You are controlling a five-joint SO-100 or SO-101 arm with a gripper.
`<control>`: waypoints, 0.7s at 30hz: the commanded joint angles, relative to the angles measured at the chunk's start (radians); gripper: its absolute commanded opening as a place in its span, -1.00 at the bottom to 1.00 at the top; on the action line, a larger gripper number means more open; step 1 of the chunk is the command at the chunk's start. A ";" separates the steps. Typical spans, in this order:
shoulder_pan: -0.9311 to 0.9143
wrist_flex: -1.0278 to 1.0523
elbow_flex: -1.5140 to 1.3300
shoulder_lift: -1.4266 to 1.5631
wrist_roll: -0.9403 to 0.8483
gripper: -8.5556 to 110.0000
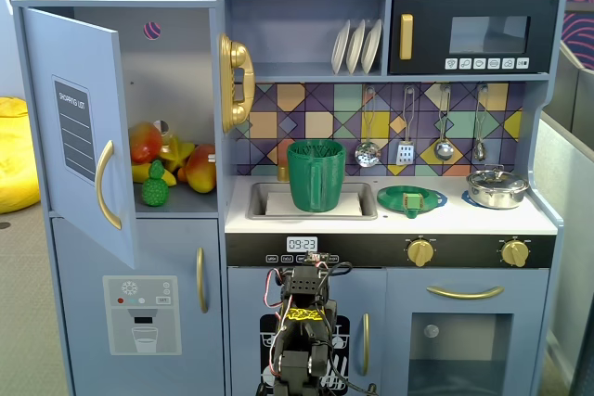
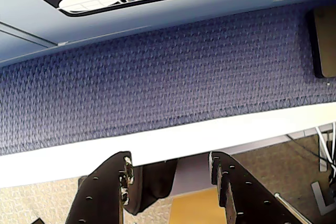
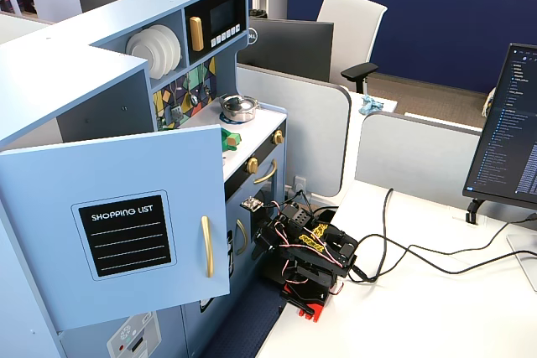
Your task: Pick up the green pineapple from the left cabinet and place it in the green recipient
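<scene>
The green pineapple (image 1: 155, 188) stands at the front of the shelf inside the left cabinet (image 1: 182, 71), whose door (image 1: 74, 127) hangs open. It sits just in front of the other fruits. The green recipient (image 1: 316, 176) stands upright in the sink, right of the cabinet. My arm (image 1: 302, 322) is folded low in front of the kitchen, far below both; it also shows in a fixed view (image 3: 306, 249). My gripper (image 2: 170, 163) is open and empty in the wrist view, over a white table edge and blue carpet. The open door (image 3: 117, 224) hides pineapple and recipient in that fixed view.
A mango (image 1: 145, 142), banana (image 1: 174, 153) and another mango (image 1: 200, 168) lie behind the pineapple. A flat green plate (image 1: 411, 198) and a steel pot (image 1: 497, 188) sit on the counter. A gold toy phone (image 1: 237, 81) hangs beside the cabinet. Cables (image 3: 403, 249) and a monitor (image 3: 512, 132) are on the white table.
</scene>
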State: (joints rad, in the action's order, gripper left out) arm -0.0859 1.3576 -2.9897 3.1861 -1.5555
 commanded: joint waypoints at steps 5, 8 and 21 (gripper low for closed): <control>-0.003 0.175 -0.008 -0.008 0.014 -0.85; 0.008 0.175 -0.008 -0.008 0.015 -0.85; 0.411 -0.288 0.175 -0.109 0.229 -0.83</control>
State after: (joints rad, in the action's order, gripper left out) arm 0.1519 1.2579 -2.9590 3.1370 -1.4082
